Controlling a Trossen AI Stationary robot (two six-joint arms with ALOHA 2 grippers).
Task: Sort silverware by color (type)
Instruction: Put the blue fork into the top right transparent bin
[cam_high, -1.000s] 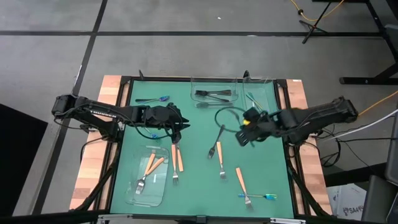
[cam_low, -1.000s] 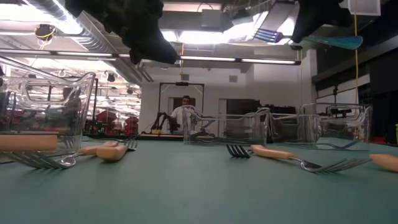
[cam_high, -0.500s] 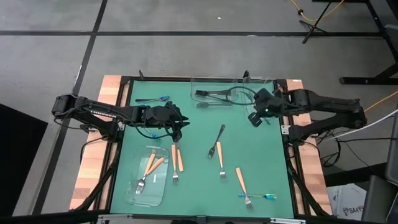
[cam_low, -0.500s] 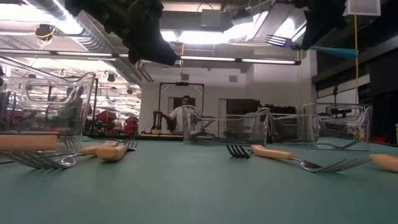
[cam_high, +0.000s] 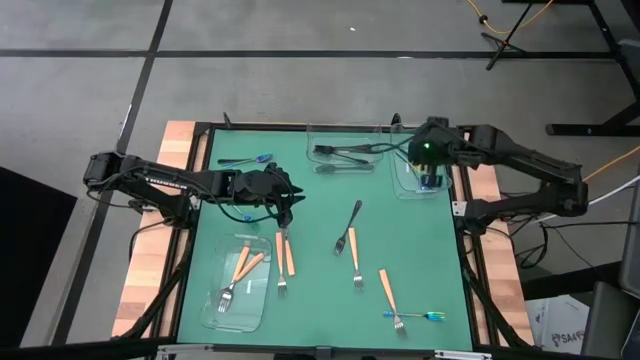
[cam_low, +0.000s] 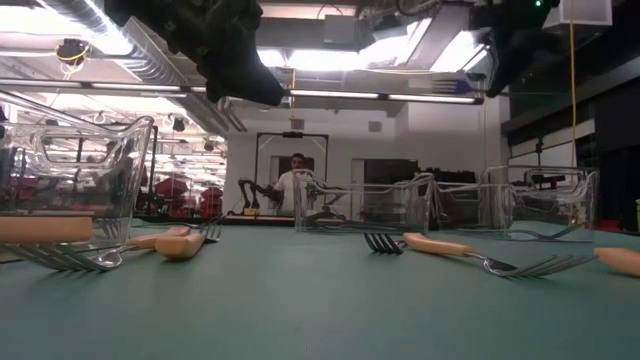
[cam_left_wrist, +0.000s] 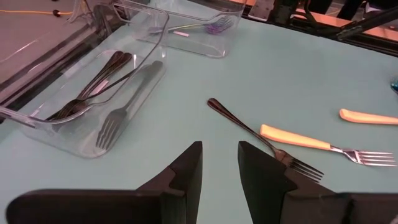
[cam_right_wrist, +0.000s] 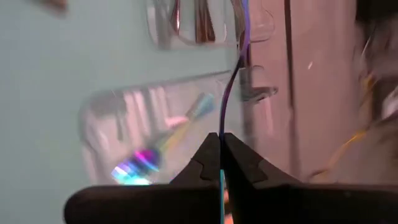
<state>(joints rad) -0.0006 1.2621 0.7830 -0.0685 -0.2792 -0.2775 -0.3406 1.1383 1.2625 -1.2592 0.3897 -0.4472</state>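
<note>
Hovering with its fingers parted around nothing, the left gripper (cam_high: 287, 207) hangs above an orange-handled fork (cam_high: 280, 262) beside the front-left tray (cam_high: 240, 300) holding more orange-handled forks. At the back right, the right gripper (cam_high: 428, 172) pinches an iridescent blue utensil (cam_right_wrist: 231, 87) over the clear tray (cam_high: 400, 185).

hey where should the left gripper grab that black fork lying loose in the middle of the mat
Grip the black fork around mid-handle, coming straight down from above. It lies flat beside an orange-handled fork on the green mat, its thin handle running diagonally, so turn the left gripper to close across that diagonal.
</note>
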